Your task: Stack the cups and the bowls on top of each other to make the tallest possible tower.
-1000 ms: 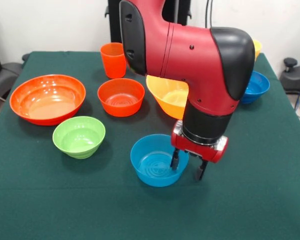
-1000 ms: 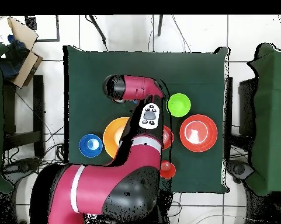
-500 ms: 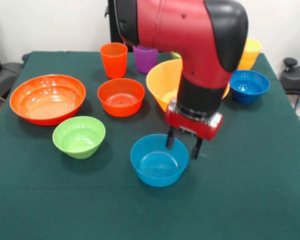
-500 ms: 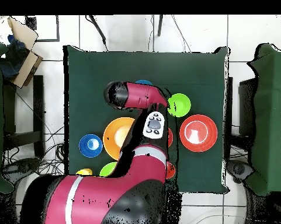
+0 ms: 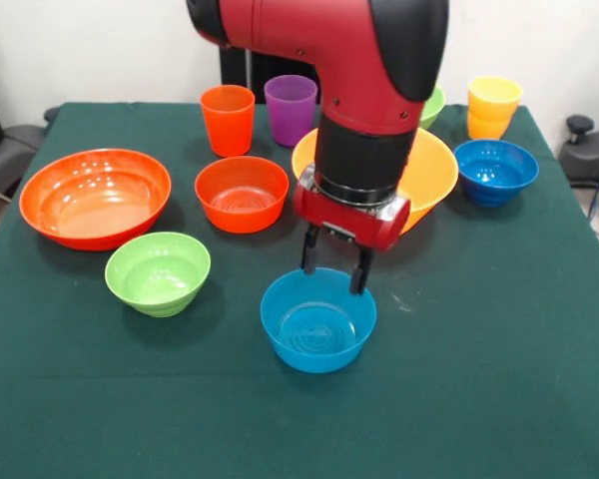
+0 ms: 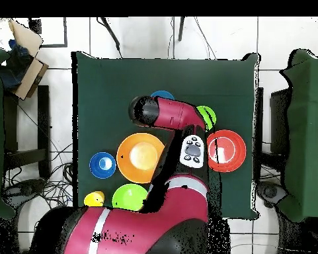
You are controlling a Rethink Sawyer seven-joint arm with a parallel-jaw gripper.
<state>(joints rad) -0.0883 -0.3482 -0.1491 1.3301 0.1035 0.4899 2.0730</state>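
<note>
On the surface (image 5: 499, 399), going left to right: large red-orange bowl (image 5: 95, 197), light green bowl (image 5: 158, 271), light blue bowl (image 5: 317, 319). The end effector (image 5: 333, 267), released and empty, has risen from the blue bowl's three o'clock to twelve o'clock, likely heading for another piece. No tower yet.

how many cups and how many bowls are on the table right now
cups: 3, orange-red, purple, yellow
bowls: 7, large red-orange, medium red-orange, yellow-orange, light green front, light green back, light blue, dark blue
total: 10
</note>
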